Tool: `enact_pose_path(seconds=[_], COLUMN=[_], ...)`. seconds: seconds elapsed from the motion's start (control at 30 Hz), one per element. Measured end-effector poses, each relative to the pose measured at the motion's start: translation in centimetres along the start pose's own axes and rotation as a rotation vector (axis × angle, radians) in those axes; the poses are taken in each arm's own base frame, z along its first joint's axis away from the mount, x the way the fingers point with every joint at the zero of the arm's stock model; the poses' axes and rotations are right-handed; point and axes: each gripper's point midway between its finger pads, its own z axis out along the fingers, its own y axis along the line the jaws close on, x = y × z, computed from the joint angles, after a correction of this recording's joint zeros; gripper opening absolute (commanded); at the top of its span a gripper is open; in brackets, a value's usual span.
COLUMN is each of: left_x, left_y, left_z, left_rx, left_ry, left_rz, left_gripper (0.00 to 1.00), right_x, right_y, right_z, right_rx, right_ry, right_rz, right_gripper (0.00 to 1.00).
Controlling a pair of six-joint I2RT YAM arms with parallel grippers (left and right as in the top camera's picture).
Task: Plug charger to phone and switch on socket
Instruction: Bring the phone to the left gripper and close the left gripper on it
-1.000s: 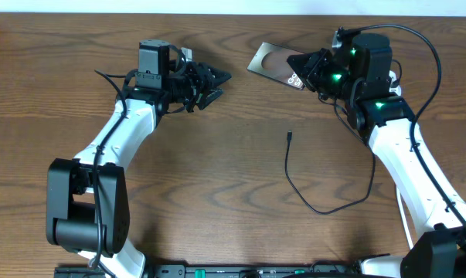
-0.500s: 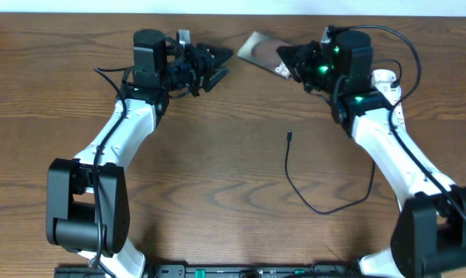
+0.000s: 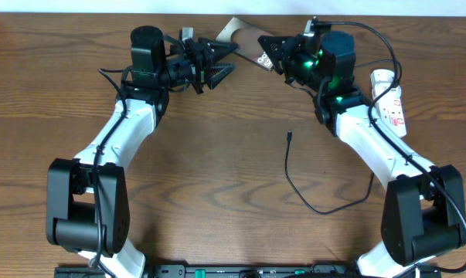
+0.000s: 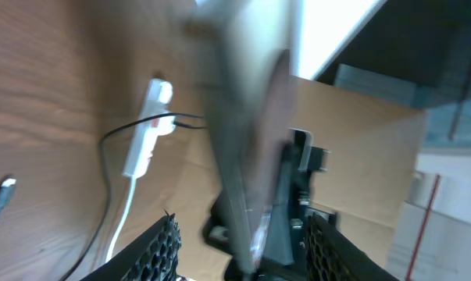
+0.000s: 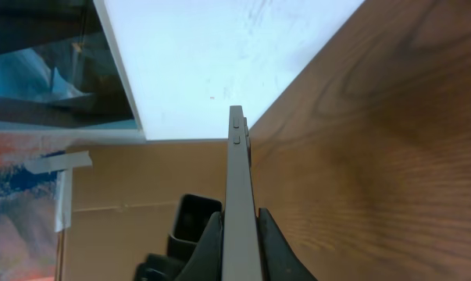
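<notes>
Right wrist view shows the right gripper (image 5: 237,225) clamped on the flat brown-grey phone (image 5: 237,156), held edge-on near the far edge of the brown wooden table (image 5: 360,140); with so thin a grip, it could pivot or slip off the back. The left gripper (image 3: 230,60), jaws part-open and empty, points at the phone's free end and could knock it. The thin black charger cable (image 3: 288,158) lies loose mid-table, well apart, while the right arm partly overhangs the white power strip (image 3: 392,100).

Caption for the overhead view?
Right gripper holds the phone near the open left gripper; charger lies unplugged nearby.
</notes>
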Motion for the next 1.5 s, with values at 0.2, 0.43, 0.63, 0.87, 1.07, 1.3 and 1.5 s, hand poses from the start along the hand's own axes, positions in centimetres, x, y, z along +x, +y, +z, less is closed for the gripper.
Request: enact_pose_path(seconds=[0.2, 0.43, 0.63, 0.87, 1.07, 1.3, 1.5], left_x=[0.1, -0.1, -0.9, -1.6, -2.0, -2.1, -2.2], left_y=[-1.3, -1.4, -1.4, -1.6, -1.8, -2.0, -2.0], left_z=[0.0, -0.1, -0.1, -0.1, -0.1, -0.2, -0.1], left_rx=[0.043, 0.045, 0.048, 0.056, 0.068, 0.074, 0.074], left_ry=[0.001, -0.007, -0.052, -0.096, -0.121, -0.129, -0.137], left_rz=[0.024, 0.012, 0.008, 0.004, 0.010, 0.017, 0.023], left_gripper=[0.49, 0.47, 0.46, 0.26, 0.08, 0.07, 0.07], right_x=[1.9, 3.6, 4.4, 4.4, 4.1, 4.2, 4.3], right_y=[1.3, 2.1, 2.2, 1.8, 2.4, 2.3, 2.2], right_z=[0.7, 1.1, 1.3, 1.3, 1.4, 1.4, 1.4], right_rx=[-0.040, -0.066, -0.065, -0.040, -0.050, -0.046, -0.041], right_ry=[0.036, 0.085, 0.109, 0.104, 0.098, 0.099, 0.104], right_rz=[0.032, 0.062, 0.073, 0.106, 0.117, 0.167, 0.145], right_gripper=[0.01, 0.01, 0.01, 0.01, 0.01, 0.01, 0.15])
